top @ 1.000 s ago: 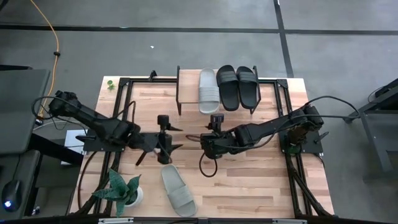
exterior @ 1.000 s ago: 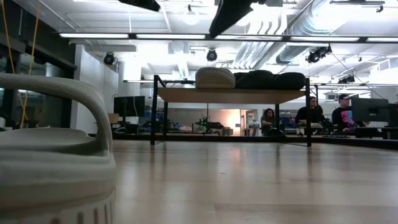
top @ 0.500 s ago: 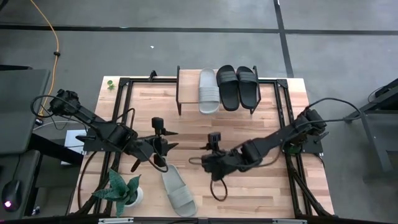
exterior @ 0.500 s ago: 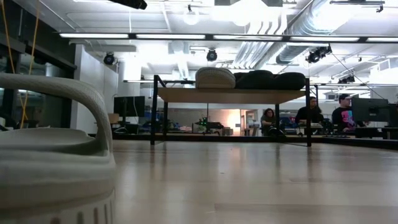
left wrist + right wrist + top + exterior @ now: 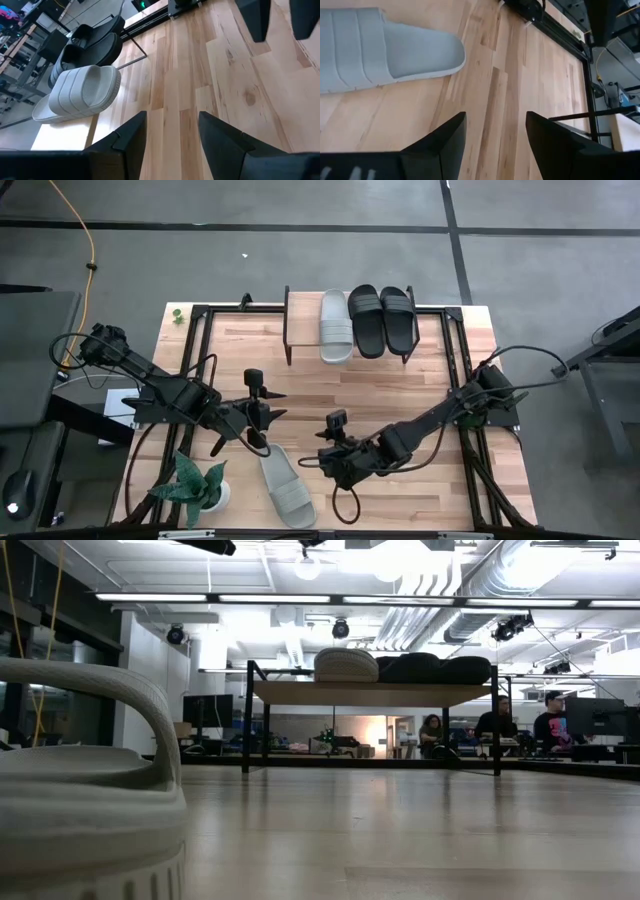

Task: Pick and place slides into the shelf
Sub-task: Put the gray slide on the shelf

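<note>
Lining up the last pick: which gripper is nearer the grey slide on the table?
Right. The right gripper hovers close beside the grey slide; the left gripper sits past the slide's far end, slightly farther.

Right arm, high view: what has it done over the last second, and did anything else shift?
The right gripper swung from mid-table toward the near edge, open and empty, ending beside the loose grey slide. The left gripper barely moved, jaws narrowing, holding nothing. The grey slide on the table, the three slides on the shelf and the plant stayed put.
</note>
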Robot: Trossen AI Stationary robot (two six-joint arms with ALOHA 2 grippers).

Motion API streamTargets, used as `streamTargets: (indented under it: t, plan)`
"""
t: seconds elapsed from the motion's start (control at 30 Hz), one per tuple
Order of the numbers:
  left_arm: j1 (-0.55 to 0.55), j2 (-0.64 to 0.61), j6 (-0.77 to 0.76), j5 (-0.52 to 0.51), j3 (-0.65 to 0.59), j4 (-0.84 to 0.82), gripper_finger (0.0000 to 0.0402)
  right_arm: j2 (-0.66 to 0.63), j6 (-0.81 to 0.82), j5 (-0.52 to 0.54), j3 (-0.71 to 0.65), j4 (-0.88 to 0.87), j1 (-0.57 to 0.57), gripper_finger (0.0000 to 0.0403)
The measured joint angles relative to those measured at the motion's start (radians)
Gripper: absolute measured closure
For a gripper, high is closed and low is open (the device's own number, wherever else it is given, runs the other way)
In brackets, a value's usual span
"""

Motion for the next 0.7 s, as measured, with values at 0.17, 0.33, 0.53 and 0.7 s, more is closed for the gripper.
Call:
streamTargets:
  t: [0.17,0.33,0.53,0.7]
  plan:
    - [0.000,0.000,0.000,0.000,0.000,-0.012,0.0236,0.012,-0.005,-0.071,0.000,0.041,-0.004,0.0206]
    - [0.000,0.000,0.001,0.000,0.000,-0.020,0.0235,0.012,0.021,-0.330,0.000,0.085,-0.028,0.0206]
    - [0.000,0.000,0.001,0.000,0.000,-0.027,0.0241,0.032,-0.009,-0.442,0.000,0.143,-0.073,0.0206]
    - [0.000,0.001,0.008,-0.002,0.000,-0.038,0.0245,0.037,-0.034,-0.637,-0.041,0.218,-0.132,0.0206]
